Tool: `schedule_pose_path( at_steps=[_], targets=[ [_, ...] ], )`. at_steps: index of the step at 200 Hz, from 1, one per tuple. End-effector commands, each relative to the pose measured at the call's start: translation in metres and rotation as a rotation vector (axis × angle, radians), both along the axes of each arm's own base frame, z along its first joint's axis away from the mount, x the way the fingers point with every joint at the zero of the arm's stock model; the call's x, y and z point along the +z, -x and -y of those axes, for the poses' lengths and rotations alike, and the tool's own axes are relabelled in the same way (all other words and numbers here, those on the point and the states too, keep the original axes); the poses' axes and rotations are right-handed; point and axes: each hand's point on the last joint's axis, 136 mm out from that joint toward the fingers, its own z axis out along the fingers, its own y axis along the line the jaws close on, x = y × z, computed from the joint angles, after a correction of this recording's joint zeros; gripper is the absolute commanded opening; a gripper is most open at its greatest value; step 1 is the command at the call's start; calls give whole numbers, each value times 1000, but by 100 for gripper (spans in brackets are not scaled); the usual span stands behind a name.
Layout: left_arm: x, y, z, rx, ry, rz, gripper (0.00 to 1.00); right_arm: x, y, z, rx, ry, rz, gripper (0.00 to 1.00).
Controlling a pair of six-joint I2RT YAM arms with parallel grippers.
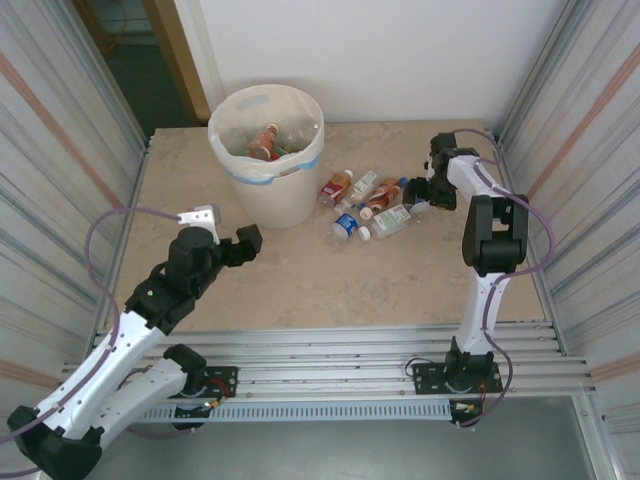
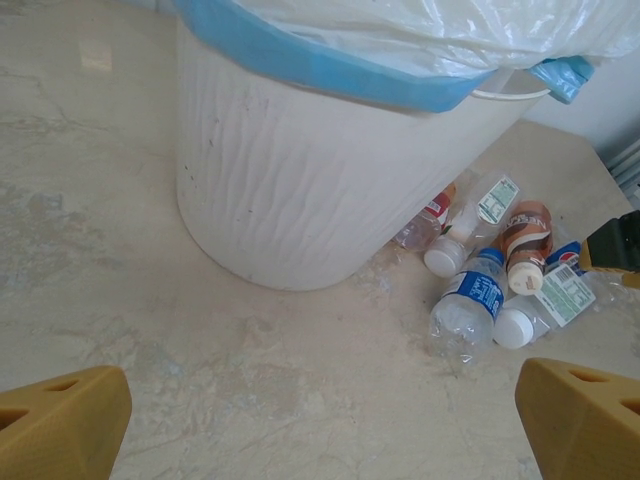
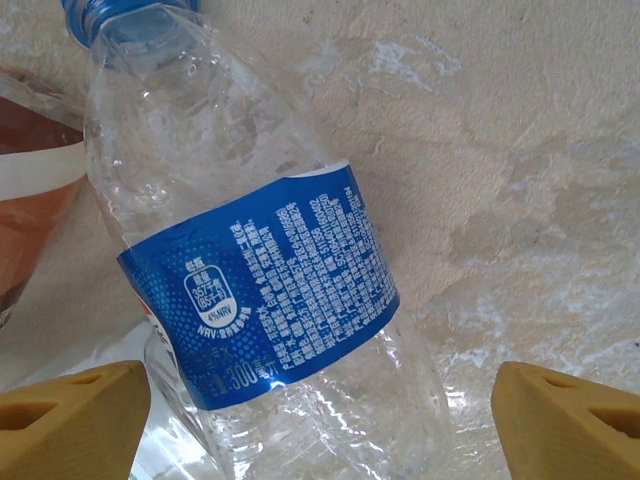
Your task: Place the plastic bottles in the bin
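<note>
Since the coming move turns on which arm sits closer to the loose bottles, start wide. The tabletop carries the bin at its far middle, a little left, with several bottles inside it. The remaining plastic bottles lie in a heap just right of the bin's foot. Your right arm is the nearer one by far, reaching over the right end of that heap. Its wrist view shows a clear bottle with a blue label directly beneath the right claw. The bottle's long axis runs slantwise, with the blue neck to the upper left and the body to the lower right. It therefore crosses the gap at an angle rather than squarely. The right claw's fingers stand apart on either side, with nothing gripped. The left claw hangs wide open and empty near the bin's near-left side, well apart from the heap.
</note>
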Motion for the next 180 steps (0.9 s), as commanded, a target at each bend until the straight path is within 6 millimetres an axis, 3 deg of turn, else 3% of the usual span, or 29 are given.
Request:
schedule_pose_path(
  at_steps=[1, 122, 180],
  targets=[
    [-2, 0, -3, 17, 20, 4, 99, -12, 1, 7, 0, 35, -39, 85],
    [0, -2, 2, -1, 41, 4, 99, -35, -13, 14, -43, 21, -92, 76],
    [7, -7, 8, -23, 64, 16, 99, -34, -3, 20, -65, 49, -116, 54]
  ],
)
